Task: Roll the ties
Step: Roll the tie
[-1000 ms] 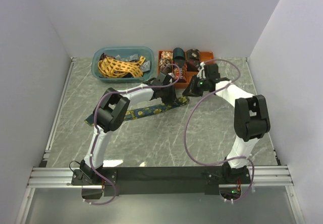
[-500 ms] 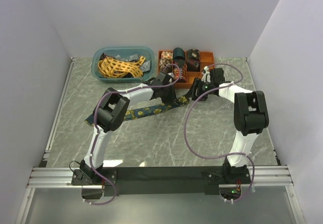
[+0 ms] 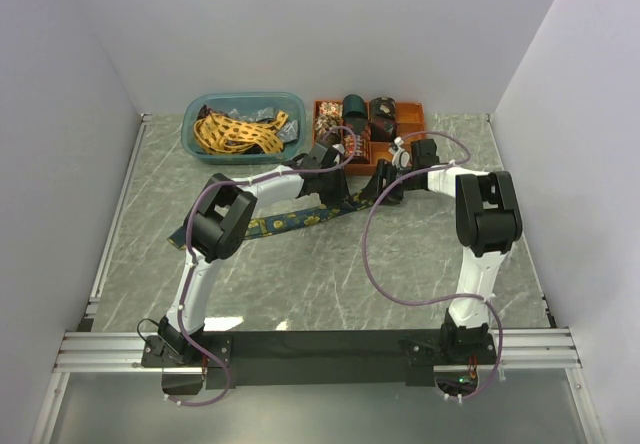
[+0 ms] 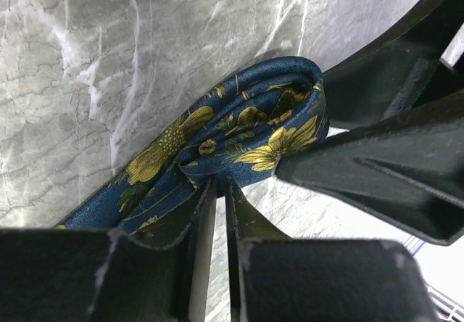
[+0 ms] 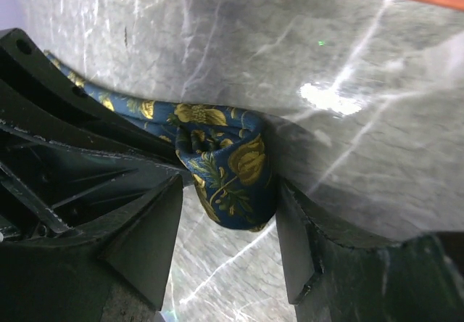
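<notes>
On the far middle of the marble table (image 3: 300, 284), just near of the orange tray (image 3: 415, 114), both arms meet at one end of the navy tie (image 3: 290, 222) with gold flowers. Its flat length runs from the near left up toward the far right, and that far right end is curled into a small loose roll (image 4: 239, 130) lying on the stone

Left gripper (image 4: 220, 184): its fingers are pressed almost together, pinching the fabric at the near side of the roll

Right gripper (image 5: 228, 180): its fingers stand spread, one on each side of the roll, the cloth between them; whether either pad touches the cloth cannot be told. From the left wrist view one of its dark fingers (image 4: 377, 155) sits against the right side of the roll

At the far left a blue bin (image 3: 190, 134) holds a tangled yellow tie (image 3: 235, 132) with a dark lattice. Rolled ties (image 3: 355, 107) stand in the orange tray's compartments
</notes>
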Controlling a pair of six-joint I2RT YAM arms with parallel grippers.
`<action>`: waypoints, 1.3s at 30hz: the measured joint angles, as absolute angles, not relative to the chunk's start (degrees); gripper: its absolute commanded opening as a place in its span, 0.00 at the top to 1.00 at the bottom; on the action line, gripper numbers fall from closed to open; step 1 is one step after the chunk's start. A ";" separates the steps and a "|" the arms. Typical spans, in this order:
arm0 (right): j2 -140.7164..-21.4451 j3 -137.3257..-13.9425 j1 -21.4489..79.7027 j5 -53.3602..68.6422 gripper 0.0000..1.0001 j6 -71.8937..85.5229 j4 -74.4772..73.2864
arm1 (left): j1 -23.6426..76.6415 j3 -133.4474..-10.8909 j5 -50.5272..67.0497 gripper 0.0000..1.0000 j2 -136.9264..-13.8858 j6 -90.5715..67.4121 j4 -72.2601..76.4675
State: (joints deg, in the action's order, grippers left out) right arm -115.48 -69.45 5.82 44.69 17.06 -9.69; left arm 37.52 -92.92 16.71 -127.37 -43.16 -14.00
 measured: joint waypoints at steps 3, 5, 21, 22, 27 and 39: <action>-116.36 -69.78 6.07 46.65 0.41 17.06 -9.30 | 37.52 -92.92 16.71 0.82 -127.37 -43.16 -14.00; -116.86 -69.87 6.24 47.70 0.41 17.10 -8.56 | 37.52 -92.92 16.71 0.82 -127.37 -43.16 -14.00; -118.61 -70.41 7.66 48.93 1.00 16.78 -6.81 | 37.01 -89.49 17.08 0.69 -125.64 -43.27 -11.31; -118.61 -70.41 7.81 48.90 1.00 16.62 -7.03 | 36.91 -88.84 17.08 0.66 -125.16 -43.24 -11.20; -117.49 -70.39 8.12 45.69 1.00 15.35 -9.56 | 35.90 -84.73 16.29 0.45 -121.47 -42.83 -12.78; -107.53 -71.42 11.38 17.32 1.00 9.15 -23.75 | 24.88 -73.58 12.29 0.25 -104.16 -40.66 -16.47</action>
State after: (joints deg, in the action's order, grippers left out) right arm -107.53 -71.42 11.38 17.32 9.15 -23.75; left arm 24.88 -73.58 12.29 -104.16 -40.66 -16.47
